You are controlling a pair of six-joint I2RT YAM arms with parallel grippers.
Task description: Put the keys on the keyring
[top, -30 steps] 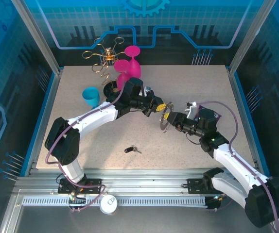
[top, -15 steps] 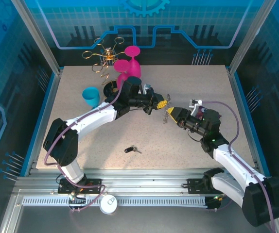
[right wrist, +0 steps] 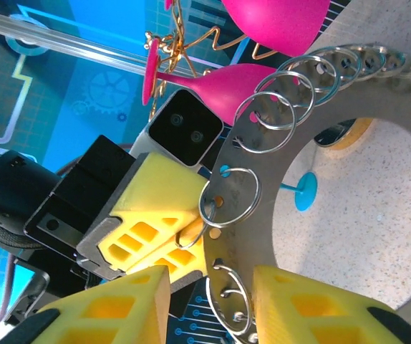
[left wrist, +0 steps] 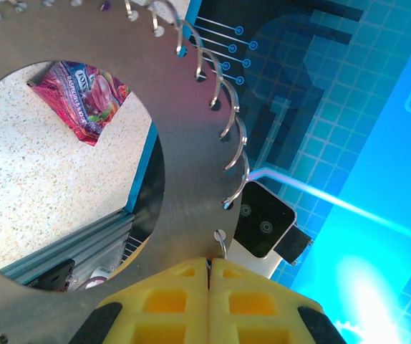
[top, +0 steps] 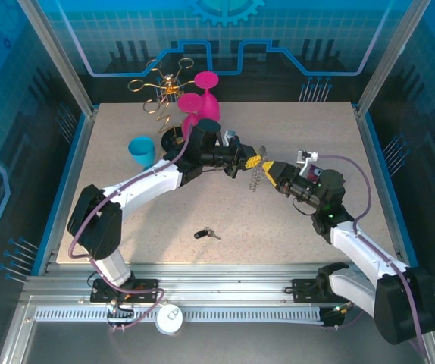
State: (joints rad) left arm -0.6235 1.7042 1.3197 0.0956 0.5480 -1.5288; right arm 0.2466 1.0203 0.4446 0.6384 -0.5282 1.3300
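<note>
Keyring [right wrist: 263, 208] still in left gripper, right gripper [right wrist: 209, 287] nearer, narrower

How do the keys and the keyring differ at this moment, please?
The keys lie flat on the table, untouched; the keyring is held off it, its rim clamped in the left gripper. The keys are a tiny bunch; the keyring is a far wider flat disc with a round hole. The keys have a black head; the keyring is grey, fringed with wire loops. Both have silvery metal parts.
</note>
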